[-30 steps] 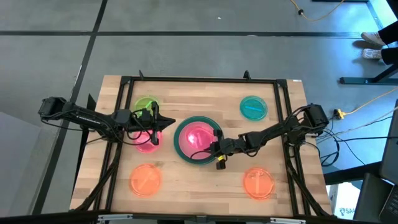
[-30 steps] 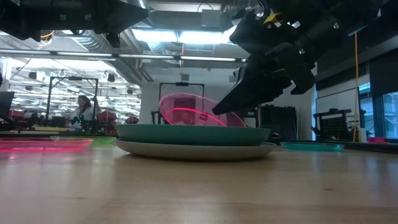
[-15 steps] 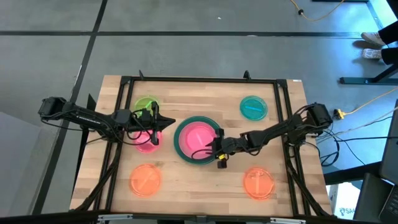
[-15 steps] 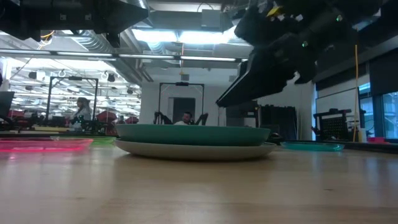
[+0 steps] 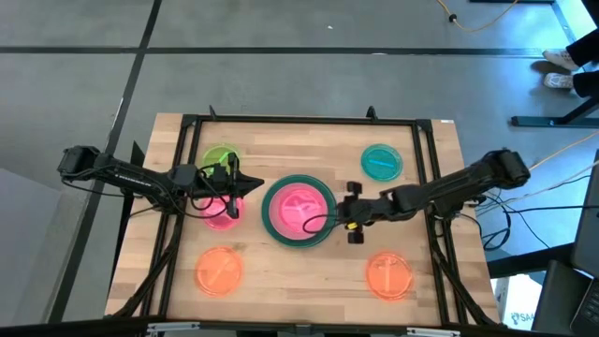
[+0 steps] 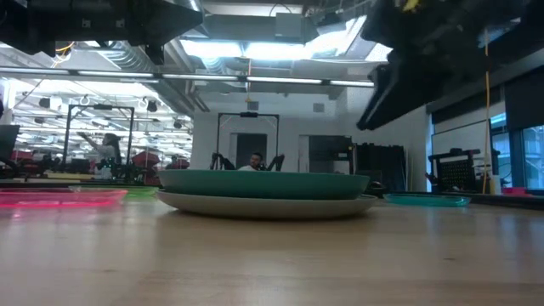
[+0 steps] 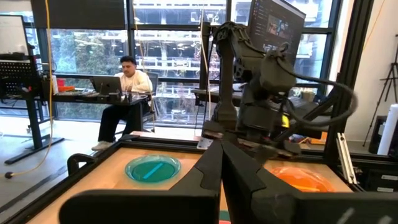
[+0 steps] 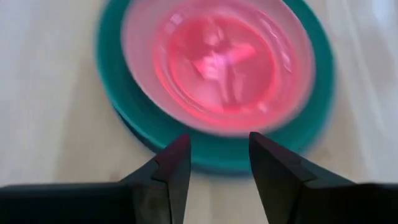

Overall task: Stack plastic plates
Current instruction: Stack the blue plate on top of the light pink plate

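Plastic plates: centre stack (image 5: pixel 299 212) held grey, teal-green, pink, pink-red. Five small translucent plates unstacked, e.g. teal-blue (image 5: pixel 381 162), orange (image 5: pixel 388 275). Right gripper (image 5: pixel 351 214) empty, fingers apart; left gripper (image 5: pixel 230 195) fingers closed.

Open-plan robotics lab, person (image 7: pixel 124 93) at a laptop desk (image 7: pixel 93 96), ceiling ducts (image 6: pixel 127 59) (exposed), monitor (image 7: pixel 277 25), glass walls

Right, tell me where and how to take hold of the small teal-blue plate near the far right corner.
Take the small round teal-blue plastic plate by its rim, on the edge nearest the right hand. It lies flat on the wooden table with nothing on it, so only the thin raised rim gives purchase. Probably come in low from the right arm's side, one finger above the rim and one beneath.
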Available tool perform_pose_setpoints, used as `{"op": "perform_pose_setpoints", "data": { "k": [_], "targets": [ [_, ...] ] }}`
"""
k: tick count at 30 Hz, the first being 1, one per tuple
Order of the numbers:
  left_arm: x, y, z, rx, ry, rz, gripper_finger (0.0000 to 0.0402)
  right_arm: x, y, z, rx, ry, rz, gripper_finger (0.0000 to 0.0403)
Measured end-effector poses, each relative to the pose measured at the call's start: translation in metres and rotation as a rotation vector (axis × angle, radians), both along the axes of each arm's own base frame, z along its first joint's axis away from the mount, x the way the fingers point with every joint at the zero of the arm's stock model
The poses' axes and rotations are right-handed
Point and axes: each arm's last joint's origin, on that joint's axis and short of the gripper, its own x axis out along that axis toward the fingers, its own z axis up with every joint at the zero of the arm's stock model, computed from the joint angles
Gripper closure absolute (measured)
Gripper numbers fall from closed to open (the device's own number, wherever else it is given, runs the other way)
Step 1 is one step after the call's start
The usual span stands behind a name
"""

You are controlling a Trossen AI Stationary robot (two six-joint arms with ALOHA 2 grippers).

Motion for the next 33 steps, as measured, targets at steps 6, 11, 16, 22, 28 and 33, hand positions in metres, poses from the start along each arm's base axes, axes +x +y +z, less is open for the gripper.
{"op": "perform_pose_setpoints", "data": {
  "k": [6,11,16,22,28,33],
  "targets": [
    [0.000,0.000,0.000,0.000,0.001,0.000,0.0400,-0.018,-0.009,0.000,-0.118,0.107,-0.118,0.0249],
    [0.000,0.000,0.000,0.000,0.001,0.000,0.0400,-0.028,-0.015,-0.004,-0.241,0.183,-0.219,0.0249],
    [0.000,0.000,0.000,0.000,0.001,0.000,0.0400,-0.034,-0.029,-0.007,-0.271,0.245,-0.323,0.0249],
    [0.000,0.000,0.000,0.000,0.001,0.000,0.0400,-0.044,-0.061,-0.033,-0.234,0.323,-0.438,0.0249],
    [0.000,0.000,0.000,0.000,0.001,0.000,0.0400,-0.058,-0.091,-0.061,-0.171,0.333,-0.553,0.0249],
    [0.000,0.000,0.000,0.000,0.001,0.000,0.0400,-0.070,-0.107,-0.078,-0.167,0.322,-0.604,0.0249]
  ]
}}
